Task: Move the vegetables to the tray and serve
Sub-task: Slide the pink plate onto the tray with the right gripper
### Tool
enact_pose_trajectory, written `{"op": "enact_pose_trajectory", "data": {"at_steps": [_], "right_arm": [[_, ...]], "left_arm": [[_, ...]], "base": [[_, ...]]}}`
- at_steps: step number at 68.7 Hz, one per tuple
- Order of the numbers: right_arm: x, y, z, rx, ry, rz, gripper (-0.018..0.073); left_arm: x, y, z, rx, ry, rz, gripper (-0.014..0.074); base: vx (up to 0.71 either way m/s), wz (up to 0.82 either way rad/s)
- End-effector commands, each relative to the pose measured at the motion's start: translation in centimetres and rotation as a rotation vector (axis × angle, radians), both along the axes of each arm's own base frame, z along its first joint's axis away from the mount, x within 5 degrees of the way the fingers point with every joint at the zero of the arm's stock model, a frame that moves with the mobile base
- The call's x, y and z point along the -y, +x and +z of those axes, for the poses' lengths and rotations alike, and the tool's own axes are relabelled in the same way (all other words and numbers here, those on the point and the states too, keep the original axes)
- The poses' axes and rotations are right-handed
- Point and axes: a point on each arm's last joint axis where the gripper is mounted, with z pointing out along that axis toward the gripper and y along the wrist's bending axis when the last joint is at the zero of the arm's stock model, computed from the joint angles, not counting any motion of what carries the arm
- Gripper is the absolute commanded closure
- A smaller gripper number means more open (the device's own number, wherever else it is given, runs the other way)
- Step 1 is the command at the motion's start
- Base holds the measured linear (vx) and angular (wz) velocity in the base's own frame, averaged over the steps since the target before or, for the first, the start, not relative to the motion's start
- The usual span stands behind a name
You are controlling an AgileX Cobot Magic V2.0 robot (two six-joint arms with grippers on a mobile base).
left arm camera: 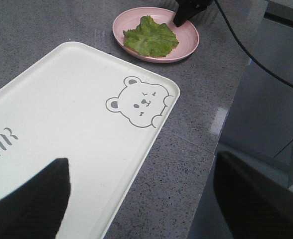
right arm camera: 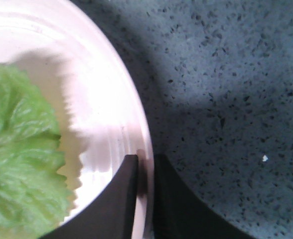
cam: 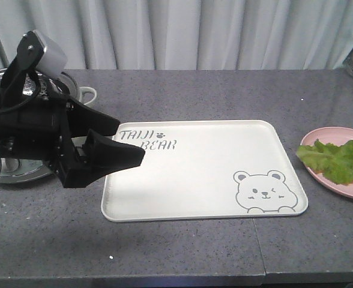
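The lettuce leaf lies on the round pink plate at the table's right edge. The cream tray with the bear drawing lies flat in the middle, with nothing on it. My right gripper is shut on the plate's rim, one finger inside and one outside; the front view does not show it. My left gripper hovers open over the tray's near-left corner, holding nothing.
A metal pot with a lid and a pale cup handle stand at the back left behind my left arm. A seam crosses the grey stone table near its front edge. Curtains hang behind.
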Motion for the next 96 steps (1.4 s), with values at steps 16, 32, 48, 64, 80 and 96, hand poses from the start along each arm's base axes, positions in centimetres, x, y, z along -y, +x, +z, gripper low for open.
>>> {"op": "enact_pose_trajectory", "data": {"at_steps": [16,32,48,64,80,96], "right_arm": [[-1.5,-0.7,11.3,0.251,-0.012,0.03,0.0566],[-7.0,0.1,13.9,0.316,0.071,0.186,0.0564],[-16.3,2.1,13.4,0.287,0.136,0.418,0.0564],[-25.1,4.0,10.3,0.226,0.205,0.557,0.0564],[-28.4,6.0,6.2,0.185,0.22,0.551,0.0557],[-27.9,6.7,4.0,0.119,0.177,0.52,0.0466]], "left_arm": [[0.0,-0.4,1.9,0.034,-0.077,0.019,0.002],[0.0,-0.4,1.9,0.034,-0.077,0.019,0.002],[0.0,-0.4,1.9,0.034,-0.077,0.019,0.002],[0.0,-0.4,1.9,0.034,-0.077,0.019,0.002],[0.0,-0.4,1.9,0.034,-0.077,0.019,0.002],[0.0,-0.4,1.9,0.034,-0.077,0.019,0.002]], "base": [[0.0,0.0],[0.0,0.0],[0.0,0.0],[0.0,0.0],[0.0,0.0],[0.0,0.0]]}}
